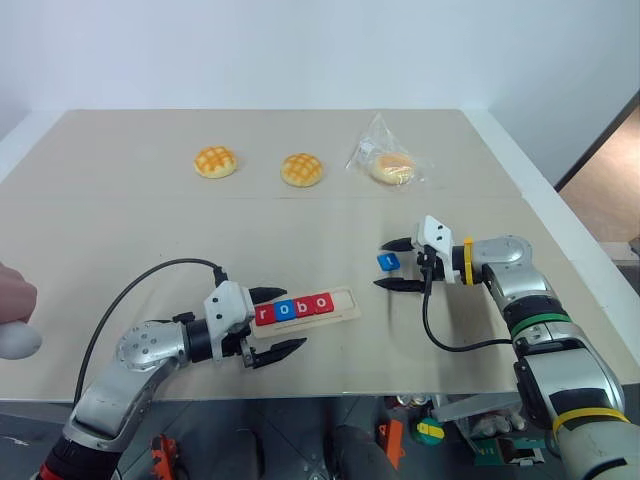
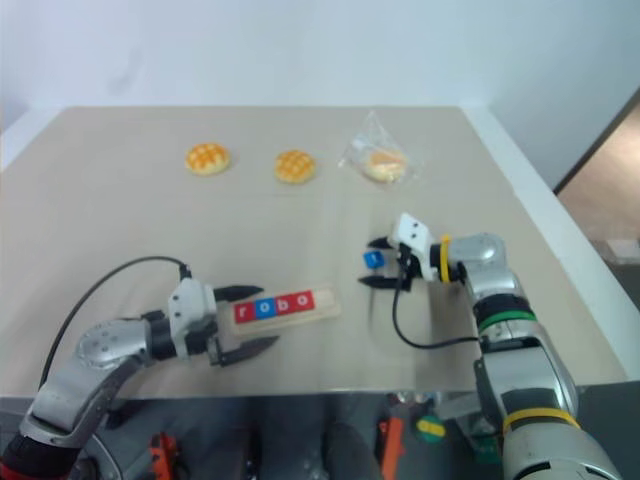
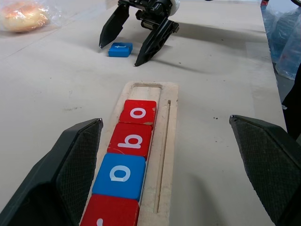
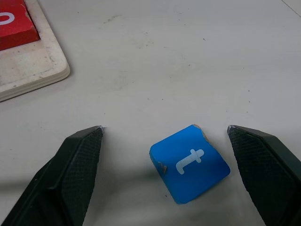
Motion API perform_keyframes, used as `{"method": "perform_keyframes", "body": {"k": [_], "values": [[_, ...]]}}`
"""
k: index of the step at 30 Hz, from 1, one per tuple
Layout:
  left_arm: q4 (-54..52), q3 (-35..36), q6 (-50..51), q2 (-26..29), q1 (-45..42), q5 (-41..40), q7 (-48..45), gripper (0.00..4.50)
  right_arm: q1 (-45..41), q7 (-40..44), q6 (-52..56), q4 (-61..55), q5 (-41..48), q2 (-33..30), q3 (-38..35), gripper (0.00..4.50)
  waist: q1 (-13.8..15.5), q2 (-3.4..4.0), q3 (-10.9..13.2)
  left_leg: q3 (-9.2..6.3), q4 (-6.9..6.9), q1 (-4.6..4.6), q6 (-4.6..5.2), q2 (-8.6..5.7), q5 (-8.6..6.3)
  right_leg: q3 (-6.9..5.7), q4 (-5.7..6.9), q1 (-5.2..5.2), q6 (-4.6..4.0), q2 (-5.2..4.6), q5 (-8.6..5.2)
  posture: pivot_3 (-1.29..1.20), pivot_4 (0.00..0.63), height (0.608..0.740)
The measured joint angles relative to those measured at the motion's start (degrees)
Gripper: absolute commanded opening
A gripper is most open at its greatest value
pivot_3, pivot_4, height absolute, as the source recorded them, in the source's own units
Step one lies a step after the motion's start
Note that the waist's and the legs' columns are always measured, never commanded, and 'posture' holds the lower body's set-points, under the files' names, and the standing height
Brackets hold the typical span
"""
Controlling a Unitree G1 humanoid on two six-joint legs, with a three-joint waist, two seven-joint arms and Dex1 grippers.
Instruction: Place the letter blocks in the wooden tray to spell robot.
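low in the head view, left of centre, my left claw [image 1: 278,323] has its two black, cross-hatched fingers spread wide around the near end of the wooden tray [image 1: 345,306], gripping nothing. the tray is a long, narrow strip of pale wood with rounded corners and a shallow groove, lying flat on the matte beige surface [image 1: 120,230]. four flat square tiles sit in its groove, edge to edge: a red r [image 1: 264,314], a blue o [image 1: 284,309], a red b [image 1: 303,305] and a red o [image 1: 321,301], each with a white lowercase letter. the slot at the tray's far end is bare wood.

right of centre, my right claw [image 1: 398,265] is also wide open and empty, one pointed finger on either side of the blue t tile [image 4: 189,163]. the tile rests on the surface between the fingers, apart from both, turned askew, with small chips on two corners. it lies near the tray's bare end, not touching it.

toward the top of the frame, well apart from the tiles, two round golden buns [image 1: 215,161] with criss-cross tops sit bare, and a third bun [image 1: 392,167] is inside a crinkled clear plastic bag.

at the left edge, a person's hand [image 1: 14,295] shows above a smooth white rounded object [image 1: 18,341].
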Motion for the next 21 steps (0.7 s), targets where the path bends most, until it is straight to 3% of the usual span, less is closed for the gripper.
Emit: {"method": "perform_keyframes", "body": {"k": [16,21], "values": [[0.05,-0.04,0.29,0.06,-0.18,0.46,-0.23,4.50,2.86,1.57,0.93,-3.71,0.73,-1.27,-0.87,4.15,0.12,0.00,0.00,-0.04,-0.01,0.00,0.00,0.00,0.00,-0.03,0.00,0.02,0.02,0.00,-0.02,0.00,0.150,0.740],[0.14,-0.11,0.32,0.05,-0.63,0.52,-0.28,4.50,5.20,2.68,6.46,-9.04,1.30,-2.44,-0.94,4.15,0.11,0.00,-0.01,-0.07,0.01,0.04,0.00,0.01,0.00,-0.05,0.00,0.06,-0.01,0.01,0.00,0.00,0.150,0.740]]}}
